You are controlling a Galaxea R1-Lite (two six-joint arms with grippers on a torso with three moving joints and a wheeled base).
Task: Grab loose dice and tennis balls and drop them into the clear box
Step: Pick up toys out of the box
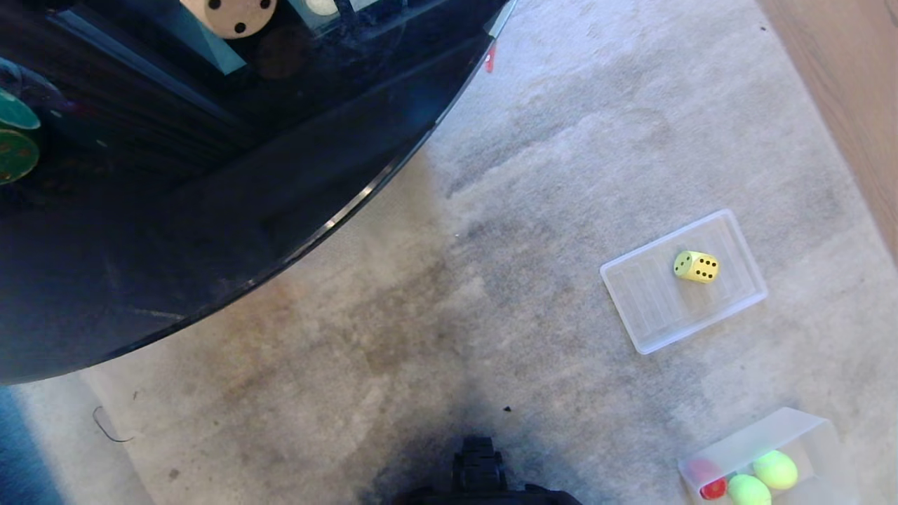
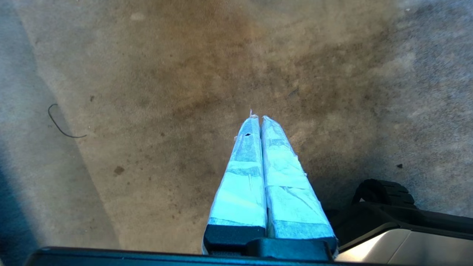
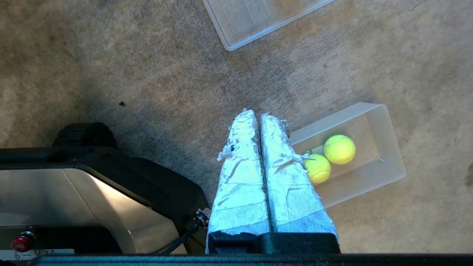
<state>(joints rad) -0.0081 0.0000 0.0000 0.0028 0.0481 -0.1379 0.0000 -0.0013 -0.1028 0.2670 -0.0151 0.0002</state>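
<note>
A yellow die with black dots [image 1: 696,266] lies on a flat ribbed clear lid [image 1: 652,312] on the carpet. The clear box [image 1: 807,426] sits at the near right; it holds two tennis balls [image 1: 775,469] [image 1: 748,489] and a red die [image 1: 712,487]. A beige die with dark dots [image 1: 231,14] shows at the top edge by the dark table. My right gripper [image 3: 258,114] hangs shut and empty over the carpet, just beside the clear box [image 3: 386,123] with its tennis balls [image 3: 339,149] [image 3: 317,169]. Over bare carpet, my left gripper [image 2: 258,117] is shut and empty. Neither gripper shows in the head view.
A glossy dark round table [image 1: 210,210] fills the upper left, with green round things [image 1: 14,140] at its left edge. A wooden strip [image 1: 842,70] runs along the right. My black base [image 1: 480,463] sits at the bottom. A thin dark wire [image 2: 61,127] lies on the carpet.
</note>
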